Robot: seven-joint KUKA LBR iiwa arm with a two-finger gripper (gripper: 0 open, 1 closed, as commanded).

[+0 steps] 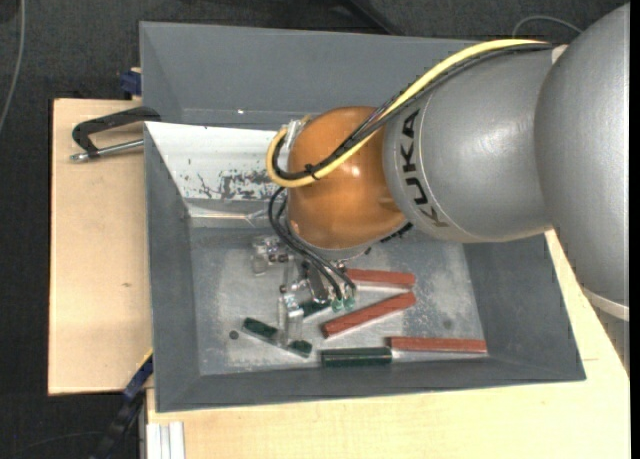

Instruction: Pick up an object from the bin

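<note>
My gripper (pixel 298 295) hangs below the orange cover, low over the middle of the bin floor. Just to its right lie two red-brown sticks, one flat (pixel 382 278) and one slanted (pixel 367 314), their left ends close to the gripper. In front of it, toward the bin's near wall, lies a dark green stick (pixel 263 330), with the gripper's fingers across its middle so that its two ends show. Whether anything sits in the gripper is hidden by its own body and the cables.
A third red-brown stick (pixel 440 346) and a long dark green stick (pixel 356 356) lie along the near wall. A tiny dark bit (pixel 233 335) lies at the left. The big grey arm covers the bin's right and back.
</note>
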